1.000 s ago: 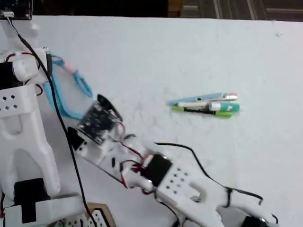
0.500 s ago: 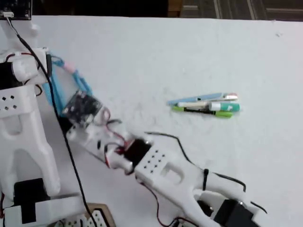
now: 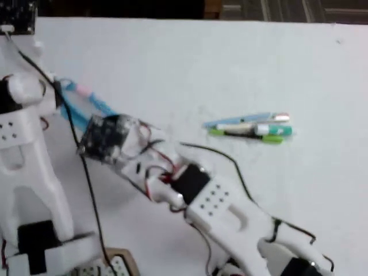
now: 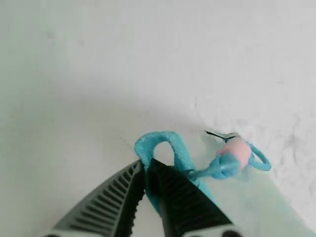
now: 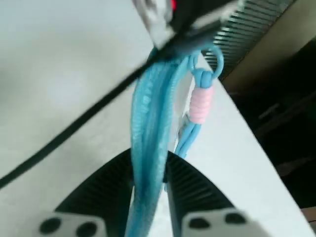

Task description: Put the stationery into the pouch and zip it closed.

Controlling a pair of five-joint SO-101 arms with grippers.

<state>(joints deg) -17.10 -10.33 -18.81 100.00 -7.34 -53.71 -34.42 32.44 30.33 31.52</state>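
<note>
Currently the step in hand appears to be opening the pouch (image 3: 99, 106) near the surface's left edge. The left claw (image 4: 146, 168) pinches its blue loop and the right claw (image 5: 149, 160) grips its rim. Next, spread the rim. The pens (image 3: 250, 127) lie well apart, not yet loaded.

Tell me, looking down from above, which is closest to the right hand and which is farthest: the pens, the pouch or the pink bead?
1. pouch: on the left, pinched in the right hand itself.
2. pink bead: on the pouch's zip cord, a little beyond the hand and further left.
3. pens: lying together far over on the right.
</note>
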